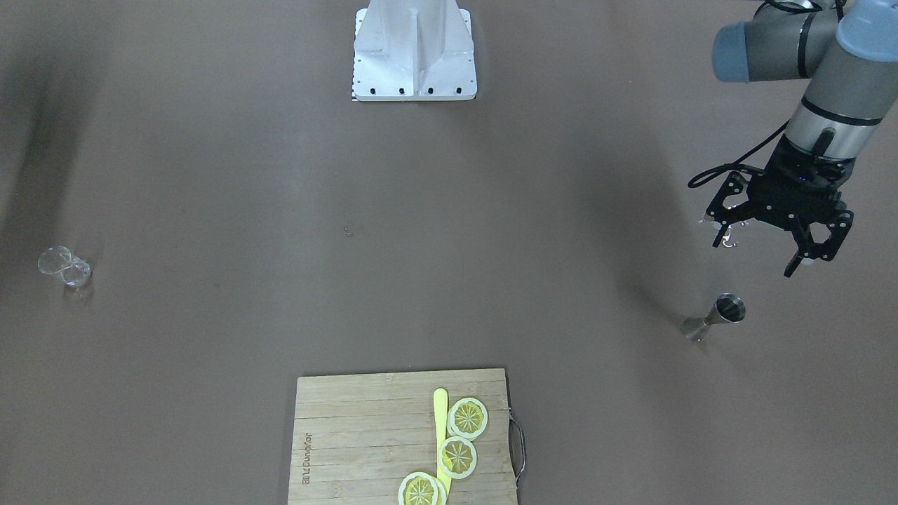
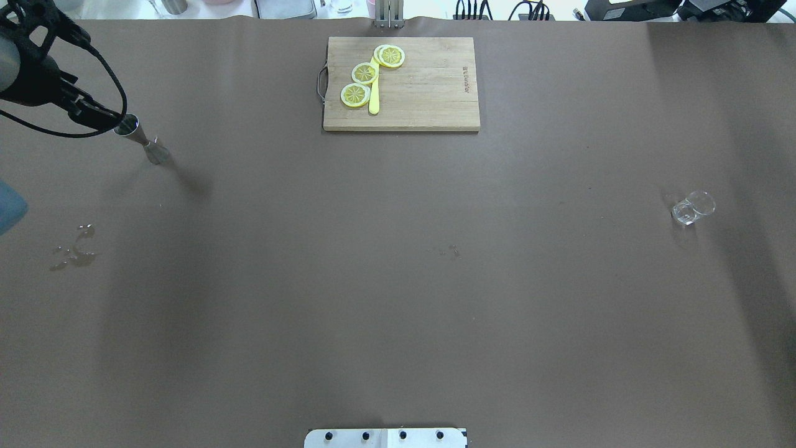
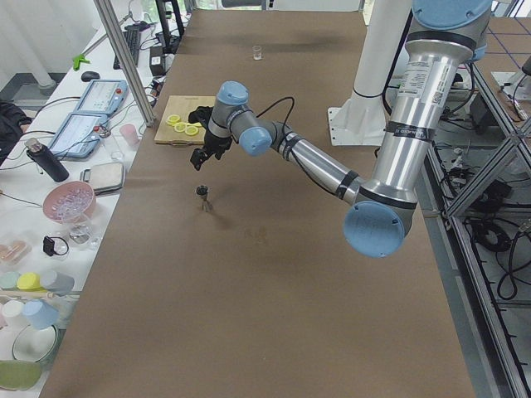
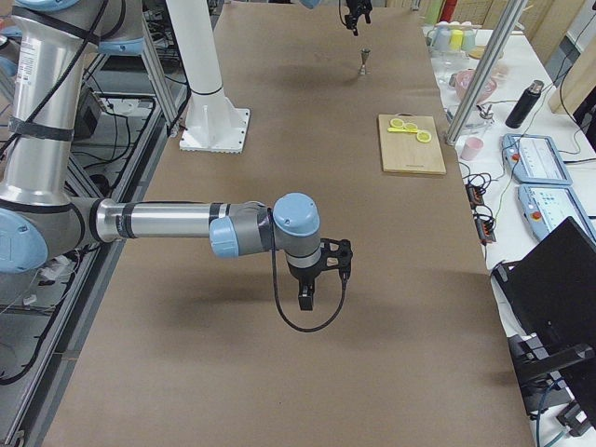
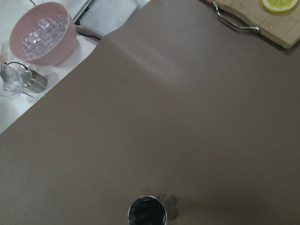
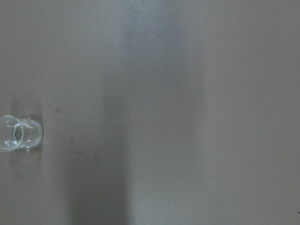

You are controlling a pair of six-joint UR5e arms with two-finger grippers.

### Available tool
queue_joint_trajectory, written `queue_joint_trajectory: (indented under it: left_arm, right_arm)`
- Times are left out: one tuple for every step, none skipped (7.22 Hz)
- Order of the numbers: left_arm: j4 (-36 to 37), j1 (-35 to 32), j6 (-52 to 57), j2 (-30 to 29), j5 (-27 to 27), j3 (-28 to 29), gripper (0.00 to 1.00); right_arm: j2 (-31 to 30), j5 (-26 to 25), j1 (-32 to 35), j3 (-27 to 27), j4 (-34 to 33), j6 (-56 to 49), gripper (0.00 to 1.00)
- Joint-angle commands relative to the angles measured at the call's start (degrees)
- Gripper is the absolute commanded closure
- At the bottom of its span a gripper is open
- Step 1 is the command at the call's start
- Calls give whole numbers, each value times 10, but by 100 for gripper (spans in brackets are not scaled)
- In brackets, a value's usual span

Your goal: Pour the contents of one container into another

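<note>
Because the left jaws hang apart above the upright metal measuring cup (image 1: 715,319), an off-centre squeeze on its narrow waist could topple it across the surface (image 1: 449,231). Well apart stands the small glass (image 1: 64,266); the right jaws' state I cannot tell.

You are looking at a measuring cup (image 1: 713,320) gleaming in polished metal and a glass (image 1: 64,267) showing clear and glossy. The bench (image 1: 280,210) is wearing a matt brown covering; the cutting board (image 1: 351,428) is showing pale, grained wood.
</note>
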Motion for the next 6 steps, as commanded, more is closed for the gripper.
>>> queue_joint_trajectory:
  left_arm:
    - [89,-44,-1,-21,-33,7,1]
    - [147,-60,-4,-43,-46,16,1]
    - [174,-73,-7,-49,-47,24,1]
    - [179,-78,-14,-42,-52,28,1]
    - [180,-93,-17,-21,-110,36,1]
    - [181,-118,-16,-10,-147,48,1]
  right_arm:
    - [0,0,0,0,0,0,0]
    - [0,0,0,0,0,0,0]
    - [0,0,0,0,0,0,0]
    - [0,0,-1,0,0,0,0]
    - [-1,0,-1,0,0,0,0]
    - [0,0,-1,-1,0,0,0]
